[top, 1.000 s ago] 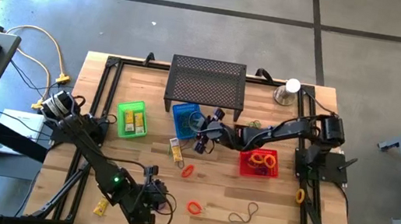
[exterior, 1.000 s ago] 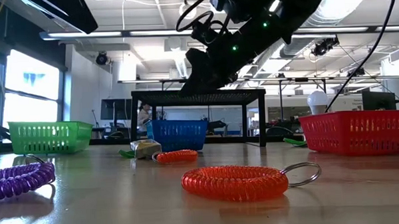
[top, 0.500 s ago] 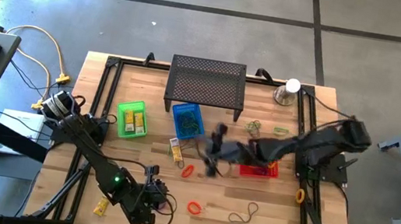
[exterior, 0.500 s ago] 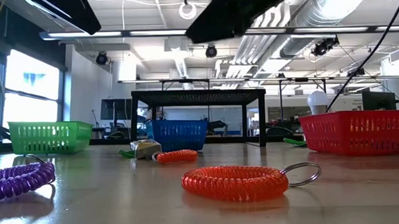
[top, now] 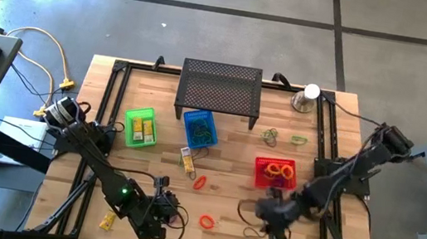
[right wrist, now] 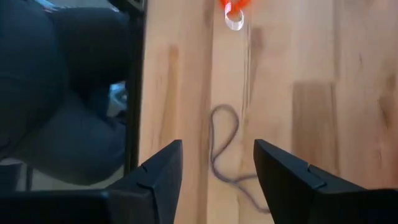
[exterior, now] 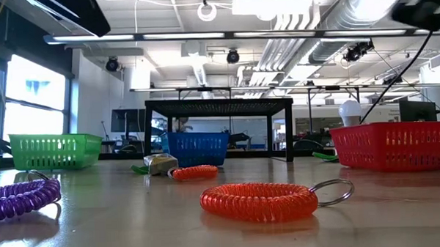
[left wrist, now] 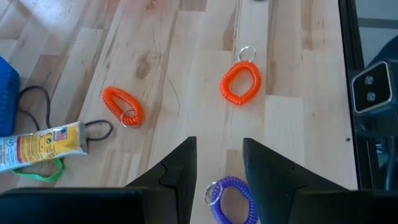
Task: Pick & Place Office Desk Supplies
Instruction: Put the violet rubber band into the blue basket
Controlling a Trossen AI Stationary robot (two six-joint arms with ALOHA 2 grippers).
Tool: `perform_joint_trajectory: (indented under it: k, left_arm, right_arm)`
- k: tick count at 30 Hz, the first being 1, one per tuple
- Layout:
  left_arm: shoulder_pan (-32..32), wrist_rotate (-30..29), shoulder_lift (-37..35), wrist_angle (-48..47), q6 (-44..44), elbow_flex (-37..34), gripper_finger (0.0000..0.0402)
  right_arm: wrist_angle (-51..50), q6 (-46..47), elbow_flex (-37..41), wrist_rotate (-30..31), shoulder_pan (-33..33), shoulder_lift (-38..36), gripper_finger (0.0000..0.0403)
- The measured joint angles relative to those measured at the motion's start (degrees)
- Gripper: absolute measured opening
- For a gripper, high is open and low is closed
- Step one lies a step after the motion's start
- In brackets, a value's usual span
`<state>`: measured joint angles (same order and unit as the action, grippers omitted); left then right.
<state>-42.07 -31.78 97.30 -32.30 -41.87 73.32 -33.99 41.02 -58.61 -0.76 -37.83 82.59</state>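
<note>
The right arm's jaws hang spread and empty above a dark cord loop lying between them on the bench. The left arm's jaws stand parted, a purple coil between them.

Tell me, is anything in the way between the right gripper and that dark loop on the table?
Nothing visible. The right gripper hangs open right over the dark loop, with only the loop and bare table showing between its fingers. The orange coil lies off to one side.
</note>
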Motion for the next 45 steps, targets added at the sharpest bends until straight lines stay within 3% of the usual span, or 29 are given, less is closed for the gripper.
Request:
perform_joint_trajectory:
  k: [6,13,18,23,27,33,38,41,45]
  left_arm:
    - [0.9,0.0,0.0,0.0,0.0,0.0,0.0123]
    - [3.0,0.0,0.0,0.0,0.0,0.0,0.0123]
    - [4.2,0.0,0.0,0.0,0.1,0.0,0.0123]
    - [5.1,0.0,0.0,0.0,0.1,0.0,0.0123]
    - [5.7,0.0,0.0,0.0,0.1,0.0,0.0123]
    - [5.7,0.0,0.0,0.0,0.1,0.0,0.0123]
    - [5.1,0.0,0.0,0.0,0.1,0.0,0.0123]
    - [4.8,0.0,0.0,0.0,0.0,0.0,0.0123]
    - [4.7,0.0,0.0,0.0,0.0,0.0,0.0123]
  right_arm:
    - [3.5,5.7,4.5,10.7,-10.1,3.2,0.0183]
    - [8.4,2.8,7.2,16.2,-15.9,11.4,0.0183]
    - [11.3,0.8,7.2,16.7,-15.1,16.1,0.0183]
    - [12.3,1.3,7.2,11.2,-13.1,16.9,0.0183]
    - [12.7,1.3,7.2,10.1,-12.8,16.8,0.0183]
    - [13.7,2.5,7.1,11.0,-13.4,19.2,0.0183]
    - [13.8,0.7,6.8,16.3,-15.7,21.9,0.0182]
    - [14.2,0.1,6.9,19.4,-16.7,22.1,0.0167]
    - [14.3,-0.7,7.0,19.4,-17.0,22.1,0.0112]
